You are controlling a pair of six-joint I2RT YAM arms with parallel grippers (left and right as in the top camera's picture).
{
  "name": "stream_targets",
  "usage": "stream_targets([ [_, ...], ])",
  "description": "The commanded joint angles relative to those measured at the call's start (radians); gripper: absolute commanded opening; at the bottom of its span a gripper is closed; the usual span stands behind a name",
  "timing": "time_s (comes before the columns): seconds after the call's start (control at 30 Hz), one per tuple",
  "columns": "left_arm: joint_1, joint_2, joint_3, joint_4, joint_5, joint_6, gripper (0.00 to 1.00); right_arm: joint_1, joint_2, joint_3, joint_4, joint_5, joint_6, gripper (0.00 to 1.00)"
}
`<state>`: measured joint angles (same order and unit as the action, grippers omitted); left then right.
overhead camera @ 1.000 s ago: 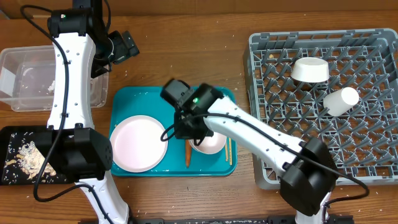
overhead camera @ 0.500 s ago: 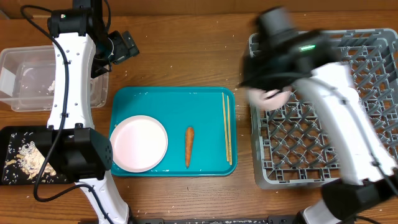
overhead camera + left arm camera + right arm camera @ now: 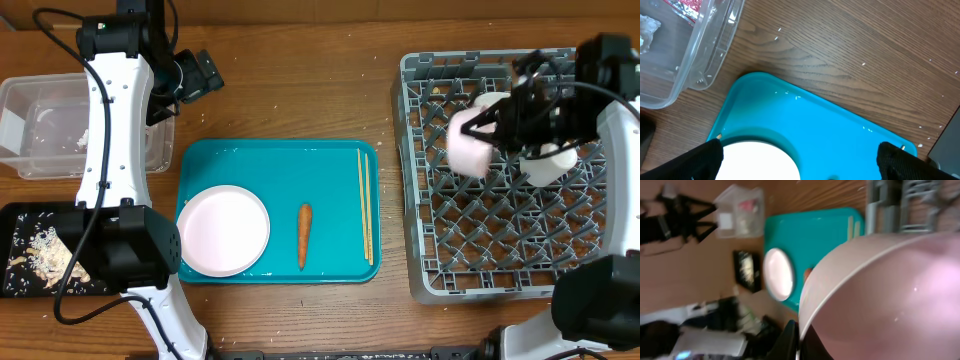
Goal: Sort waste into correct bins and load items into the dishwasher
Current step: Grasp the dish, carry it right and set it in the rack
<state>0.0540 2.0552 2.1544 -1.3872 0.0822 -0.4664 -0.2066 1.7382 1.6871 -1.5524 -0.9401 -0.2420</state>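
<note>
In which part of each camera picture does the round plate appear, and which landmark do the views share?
Overhead: the plate lies lower left of centre, on the left half of the teal tray.
Left wrist: the plate is at the bottom edge, cut off, on the teal tray.
Right wrist: the plate is a small pale oval left of centre.
Shared landmark: the teal tray.

White arms (image 3: 108, 120), black joints (image 3: 118, 36), black cables (image 3: 52, 12)

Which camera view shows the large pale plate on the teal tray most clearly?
The overhead view: the whole plate is visible there, lying flat at the left end of the teal tray. The left wrist view catches only its upper edge at the bottom of the frame. The right wrist view shows it small, distant and blurred.
</note>
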Motion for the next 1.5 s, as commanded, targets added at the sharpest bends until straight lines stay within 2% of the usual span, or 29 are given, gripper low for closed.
stream_targets([
  [0.0, -0.007, -0.015, 0.000, 0.001, 0.004, -0.009, 1.00, 0.003, -0.014, -0.121, 0.068, -0.208, -0.163, 0.04],
  [0.23, -0.007, -0.015, 0.000, 0.001, 0.004, -0.009, 1.00, -0.025, -0.011, -0.330, 0.289, -0.229, -0.116, 0.04],
  [0.6, -0.008, -0.015, 0.000, 0.001, 0.004, -0.009, 1.00, -0.127, -0.008, -0.345, 0.282, -0.139, -0.116, 0.04],
  [0.7, -0.008, -0.015, 0.000, 0.001, 0.004, -0.009, 1.00, -0.127, -0.008, -0.345, 0.273, -0.103, -0.096, 0.09],
  [0.83, -0.008, -0.015, 0.000, 0.001, 0.004, -0.009, 1.00, -0.135, -0.008, -0.343, 0.272, -0.055, -0.001, 0.18],
  [1.0, -0.008, -0.015, 0.000, 0.001, 0.004, -0.009, 1.00, -0.169, -0.014, -0.266, 0.235, 0.198, 0.162, 0.19],
  [1.23, -0.008, -0.015, 0.000, 0.001, 0.004, -0.009, 1.00, -0.202, -0.058, -0.088, 0.079, 0.454, 0.277, 0.20],
  [1.37, -0.008, -0.015, 0.000, 0.001, 0.004, -0.009, 1.00, -0.201, -0.089, -0.011, -0.026, 0.722, 0.441, 0.33],
  [1.47, -0.008, -0.015, 0.000, 0.001, 0.004, -0.009, 1.00, -0.201, -0.102, 0.031, -0.107, 0.820, 0.509, 0.36],
])
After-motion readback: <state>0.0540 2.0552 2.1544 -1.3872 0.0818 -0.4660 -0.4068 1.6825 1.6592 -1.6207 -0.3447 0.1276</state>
